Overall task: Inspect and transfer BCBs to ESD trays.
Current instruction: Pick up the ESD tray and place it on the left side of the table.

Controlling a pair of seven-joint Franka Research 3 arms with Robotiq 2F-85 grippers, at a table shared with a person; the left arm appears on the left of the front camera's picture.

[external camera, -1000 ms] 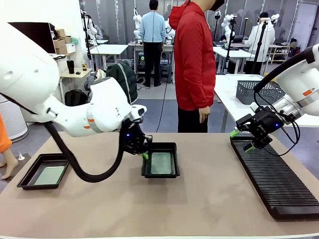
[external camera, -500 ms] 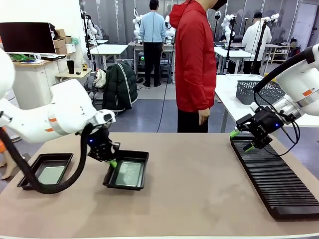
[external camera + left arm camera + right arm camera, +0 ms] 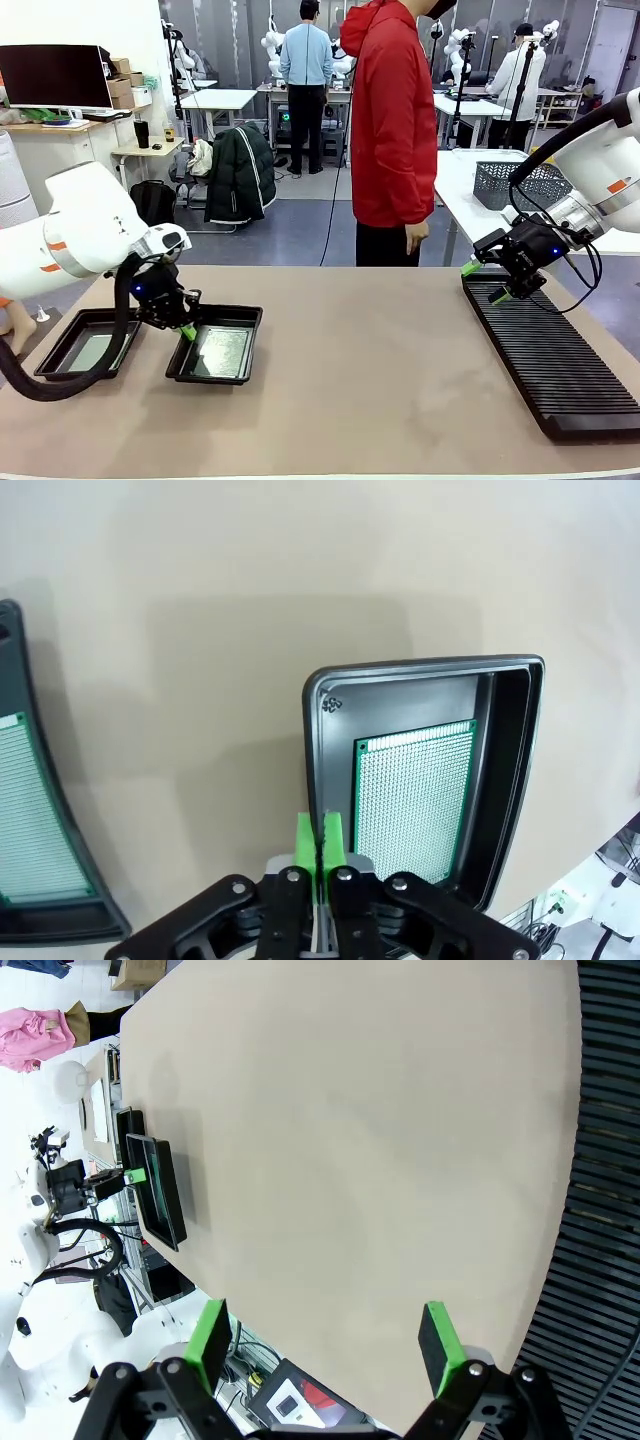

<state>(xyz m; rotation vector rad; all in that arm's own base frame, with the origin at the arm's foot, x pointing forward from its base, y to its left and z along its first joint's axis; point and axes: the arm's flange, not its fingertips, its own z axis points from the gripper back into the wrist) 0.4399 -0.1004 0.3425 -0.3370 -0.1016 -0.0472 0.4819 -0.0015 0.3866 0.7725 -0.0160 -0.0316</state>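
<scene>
Two black ESD trays sit at the table's left. The far-left tray (image 3: 62, 358) holds a green BCB (image 3: 92, 352). Right beside it, the second tray (image 3: 240, 318) holds another BCB (image 3: 222, 352). My left gripper (image 3: 183, 330) is shut on this second tray's near-left rim. In the left wrist view the green fingertips (image 3: 320, 838) pinch that tray's rim (image 3: 318, 742), the BCB (image 3: 410, 800) lies flat inside, and the other tray (image 3: 25, 695) curves along the left edge. My right gripper (image 3: 485, 282) hangs open and empty over the rack's far end, and its jaws (image 3: 325, 1340) stand wide apart.
A long black slotted rack (image 3: 550, 370) runs along the table's right side. A person in a red jacket (image 3: 390, 130) stands at the far edge. A grey mesh basket (image 3: 520, 185) rests on another table behind. Bare tabletop (image 3: 400, 380) spans the middle.
My left arm has moved the gripped tray with its board from the table's middle leftward, to just beside the far-left tray. The right arm has stayed still.
</scene>
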